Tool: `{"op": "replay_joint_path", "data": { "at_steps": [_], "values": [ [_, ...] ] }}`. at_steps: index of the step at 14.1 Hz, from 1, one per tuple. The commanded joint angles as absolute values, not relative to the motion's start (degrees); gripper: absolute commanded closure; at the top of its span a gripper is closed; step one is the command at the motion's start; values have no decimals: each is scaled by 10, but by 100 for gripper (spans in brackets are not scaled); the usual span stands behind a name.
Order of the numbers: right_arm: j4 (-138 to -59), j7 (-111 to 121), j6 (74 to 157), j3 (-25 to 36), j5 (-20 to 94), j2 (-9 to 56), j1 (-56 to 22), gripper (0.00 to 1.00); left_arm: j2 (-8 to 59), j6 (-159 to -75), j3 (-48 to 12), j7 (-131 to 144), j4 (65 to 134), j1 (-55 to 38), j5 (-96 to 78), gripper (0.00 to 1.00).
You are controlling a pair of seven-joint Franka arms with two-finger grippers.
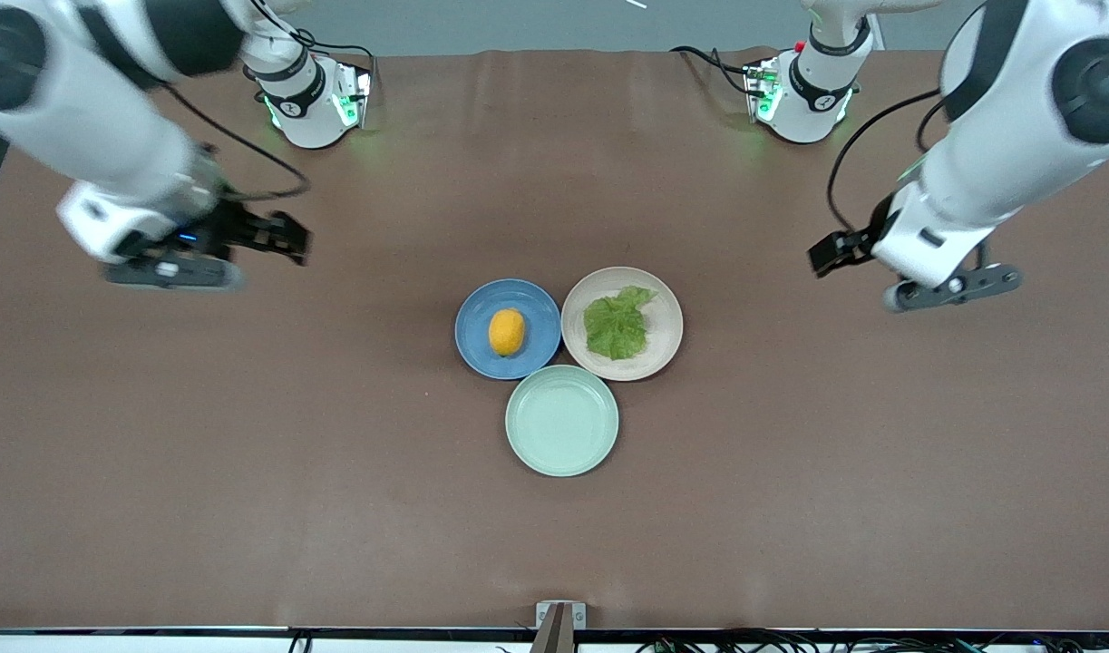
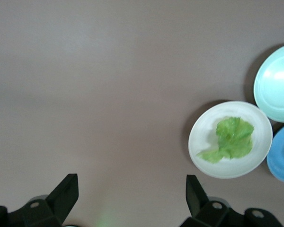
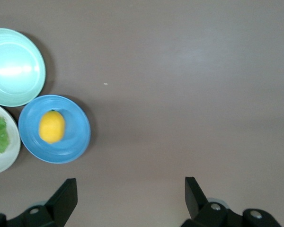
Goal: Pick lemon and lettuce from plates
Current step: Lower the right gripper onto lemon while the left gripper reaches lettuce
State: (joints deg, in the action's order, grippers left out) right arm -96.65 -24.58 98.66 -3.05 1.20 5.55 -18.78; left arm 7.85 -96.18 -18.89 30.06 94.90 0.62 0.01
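Front view: the right arm reaches in from its base at the top, its gripper (image 1: 282, 238) hanging over bare table toward the right arm's end, fingers spread and holding nothing; the left arm does likewise at its own end, its gripper (image 1: 831, 251) over bare table, well apart from the plates; whether its fingers are apart cannot be told here. The lemon (image 1: 506, 331) lies on the blue plate (image 1: 479, 325); the lettuce (image 1: 617, 323) lies flat on the beige plate (image 1: 665, 319) just beside it; a mint plate (image 1: 561, 421) sits nearer the camera, touching both. The table (image 1: 246, 453) has a brown cover; a grey floor runs along the top; no legible writing.

Left wrist view: the left gripper (image 2: 132, 196) has fingers (image 2: 66, 191) wide apart over brown surface; the lettuce (image 2: 231, 138) rests on its plate (image 2: 201, 130), with the mint plate (image 2: 274, 85) and the blue plate (image 2: 279, 158) alongside.

Right wrist view: the right gripper (image 3: 131, 195) has fingers (image 3: 66, 193) released and wide; the lemon (image 3: 52, 126) sits on the blue plate (image 3: 75, 135); mint plate (image 3: 14, 66) and beige plate (image 3: 12, 153) adjoin.
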Motion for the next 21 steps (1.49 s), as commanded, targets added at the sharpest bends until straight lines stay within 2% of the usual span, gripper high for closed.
{"op": "replay_joint_path", "data": {
  "at_steps": [1,4,7,9,12,16,21],
  "values": [
    [-991,-314,1046,-25,13,96,-240,0,124,-1001,-192,358,955,-12,30,0],
    [-992,-343,1118,-24,68,156,-271,0,183,-1037,-193,469,957,-55,72,0],
    [-993,-401,1176,-24,77,203,-307,0,232,-1090,-193,572,965,-83,71,0],
    [-998,-424,1205,-24,77,227,-323,0,271,-1143,-193,703,970,-111,89,5],
    [-1023,-451,1278,-24,77,250,-347,0,321,-1174,-193,844,969,-141,102,5],
    [-1024,-468,1305,-24,76,277,-363,0,344,-1195,-194,1029,974,-181,100,7],
    [-1022,-468,1355,-22,76,326,-358,0,352,-1231,-194,1094,1003,-193,98,18]
  ]
}}
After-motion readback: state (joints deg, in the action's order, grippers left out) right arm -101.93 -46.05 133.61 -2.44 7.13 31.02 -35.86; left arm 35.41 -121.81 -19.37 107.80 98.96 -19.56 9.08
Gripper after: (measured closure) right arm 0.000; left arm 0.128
